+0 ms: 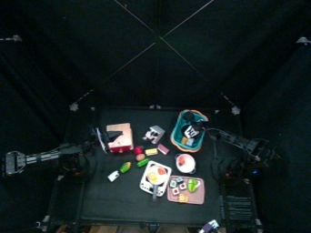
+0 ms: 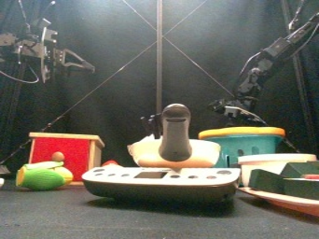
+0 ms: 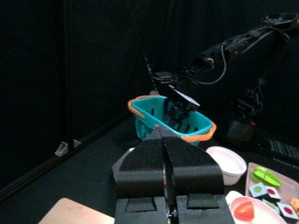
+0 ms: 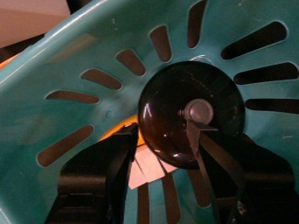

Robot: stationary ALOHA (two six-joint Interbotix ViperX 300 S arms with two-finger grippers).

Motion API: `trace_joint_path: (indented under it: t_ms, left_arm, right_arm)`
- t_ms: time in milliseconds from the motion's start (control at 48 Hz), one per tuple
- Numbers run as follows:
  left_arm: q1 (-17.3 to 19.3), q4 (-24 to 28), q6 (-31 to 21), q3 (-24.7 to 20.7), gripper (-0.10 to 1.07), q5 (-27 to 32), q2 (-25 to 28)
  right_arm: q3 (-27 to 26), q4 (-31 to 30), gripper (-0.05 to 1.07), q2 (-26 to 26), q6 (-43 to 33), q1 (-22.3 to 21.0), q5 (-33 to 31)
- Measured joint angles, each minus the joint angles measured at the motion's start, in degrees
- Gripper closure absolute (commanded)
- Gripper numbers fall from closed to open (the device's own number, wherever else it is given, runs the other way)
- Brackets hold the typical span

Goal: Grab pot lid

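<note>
Item: black round pot lid (image 4: 193, 114) with a small silver centre knob, lying inside the teal slotted plastic basket (image 1: 192, 127) with an orange rim, which sits toward the right rear of the black table (image 1: 104, 182).

Right gripper (image 4: 163, 171): poised directly over the lid inside the basket, jaws spread wide on either side of its lower edge, clamped on nothing.

Left gripper (image 3: 167, 166): raised on the table's left side, well apart from the basket, jaws pressed together and empty.

Step in hand, as judged: final approach before the grasp; the lid is not yet held.

Next move calls for: settling the right jaws around the knob or rim, closing firmly, then lifting straight clear of the basket wall.
</note>
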State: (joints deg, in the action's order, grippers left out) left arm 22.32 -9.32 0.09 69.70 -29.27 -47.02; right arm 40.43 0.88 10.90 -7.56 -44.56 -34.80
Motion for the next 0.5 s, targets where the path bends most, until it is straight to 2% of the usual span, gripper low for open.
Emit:
trace_joint_path:
  t_ms: [229, 500]
  left_arm:
    - [0.6, 0.0, 0.1, 0.1, 0.89, 0.1, -0.3]
    - [0.7, 0.0, 0.1, 0.1, 0.89, 0.2, -0.3]
  right_arm:
    - [-0.3, 1.1, 0.18, -3.3, 0.0, -1.1, 0.4]
    - [-3.2, 1.0, 0.18, -7.1, 0.0, -1.5, 0.3]
